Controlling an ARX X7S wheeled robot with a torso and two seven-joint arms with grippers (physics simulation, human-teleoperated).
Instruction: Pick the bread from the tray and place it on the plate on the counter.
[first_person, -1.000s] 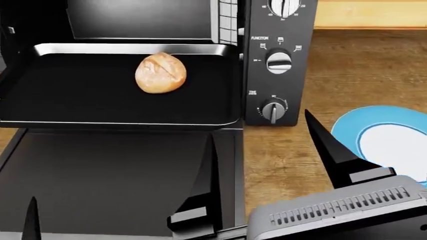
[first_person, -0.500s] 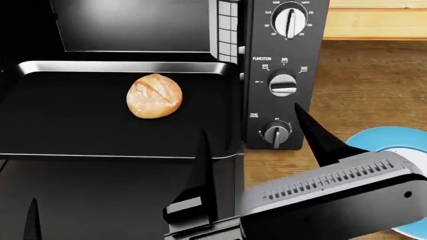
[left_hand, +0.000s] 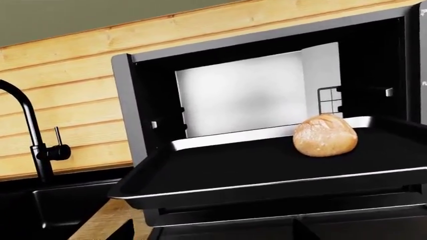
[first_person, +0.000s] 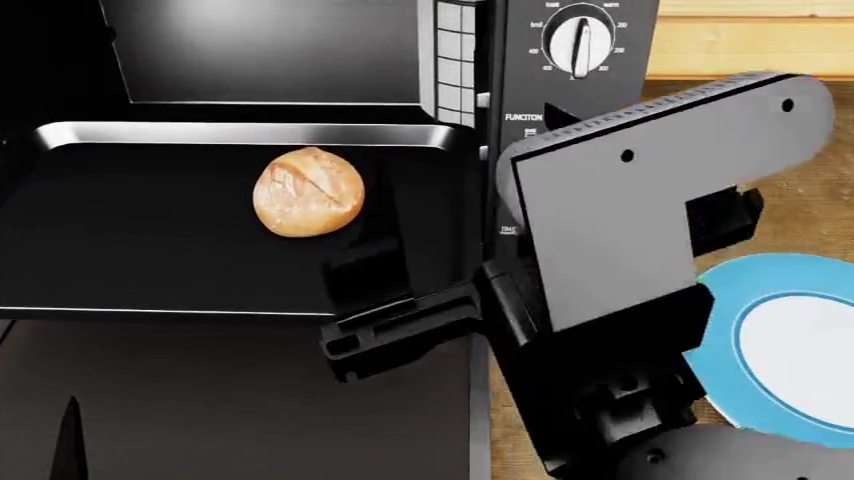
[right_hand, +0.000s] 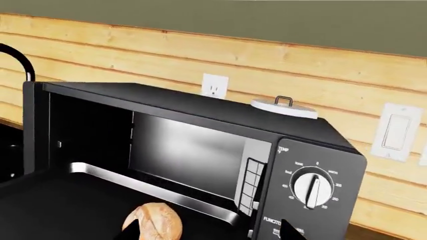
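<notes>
The bread (first_person: 308, 192), a round golden roll, lies on the black tray (first_person: 254, 135) that sticks out of the open oven. It also shows in the left wrist view (left_hand: 325, 135) and the right wrist view (right_hand: 153, 223). My right gripper (right_hand: 210, 231) is open and empty, with one fingertip beside the roll and the other by the oven's control panel. Its grey wrist body (first_person: 641, 220) hangs just right of the tray, covering the lower knobs. My left gripper (left_hand: 213, 233) is open and empty, low in front of the tray. The blue-rimmed plate (first_person: 767, 270) sits on the counter (first_person: 787, 140) at the right.
The oven's dark glass door (first_person: 227, 400) lies folded down below the tray. The control panel with knobs (first_person: 577, 42) stands right of the tray. A black faucet (left_hand: 27, 125) and a sink are to the oven's left. A white lid (right_hand: 283, 107) rests on the oven top.
My right arm has risen and moved forward over the tray's right end, now covering the lower knobs and part of the plate. The bread and the left gripper have not moved.
</notes>
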